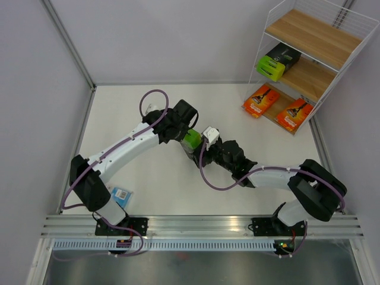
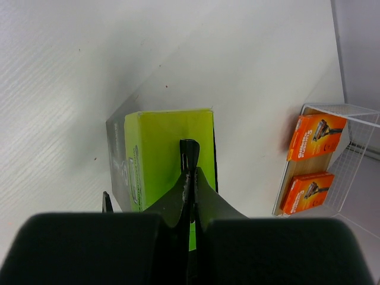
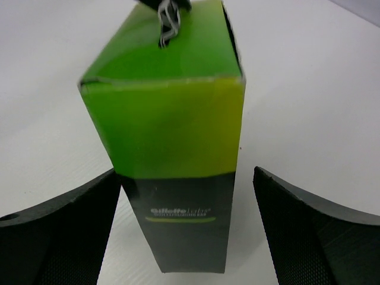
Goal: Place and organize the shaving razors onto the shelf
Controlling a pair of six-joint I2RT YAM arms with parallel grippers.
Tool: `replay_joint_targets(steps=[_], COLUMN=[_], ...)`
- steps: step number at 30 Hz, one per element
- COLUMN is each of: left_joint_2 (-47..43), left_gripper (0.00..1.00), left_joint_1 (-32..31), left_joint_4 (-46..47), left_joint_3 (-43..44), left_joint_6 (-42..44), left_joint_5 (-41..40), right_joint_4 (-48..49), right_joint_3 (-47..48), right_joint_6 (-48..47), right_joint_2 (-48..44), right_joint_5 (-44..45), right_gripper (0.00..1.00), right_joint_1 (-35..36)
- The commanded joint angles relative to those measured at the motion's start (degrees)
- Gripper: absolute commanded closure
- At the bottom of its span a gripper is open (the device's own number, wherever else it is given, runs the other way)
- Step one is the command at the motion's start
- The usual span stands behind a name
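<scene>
A black razor box with a lime-green end stands upright mid-table. My left gripper is shut, its tips resting on the green top end; nothing shows between the fingers. My right gripper is open, and its two pads flank the box's black lower part without touching it. The shelf stands at the far right. Its middle board carries another black and lime box, and two orange cards lie on its lowest board. A blue-carded blister lies by the left arm's base.
White walls close the table at the back and both sides. A metal rail runs along the near edge. The shelf's wire frame and the orange cards show at the right of the left wrist view.
</scene>
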Motion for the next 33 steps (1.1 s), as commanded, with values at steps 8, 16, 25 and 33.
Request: replay_joint_targets(steps=[8, 16, 25, 33], left_joint_2=[-1.0, -1.1, -1.6, -3.2], left_gripper=[0.98, 0.98, 0.98, 0.83], left_joint_1=[0.7, 0.7, 0.7, 0.7], left_joint_4=[-2.4, -2.3, -2.3, -2.3], left_joint_3=[-0.1, 0.2, 0.6, 2.1], left_joint_6=[1.8, 2.7, 4.1, 6.9], left_joint_5=[0.1, 0.0, 0.5, 0.1], right_joint_4=[6.5, 8.5, 11.4, 10.8], right_joint_3=[-1.8, -1.3, -2.1, -3.7], right_joint_6=[1.2, 1.6, 2.6, 5.0], right_joint_2=[5.2, 8.7, 8.3, 4.1], right_joint_5=[-1.0, -0.5, 4.5, 4.6], right_gripper=[0.02, 0.02, 0.25, 0.35], right_joint_1=[0.4, 0.3, 0.3, 0.3])
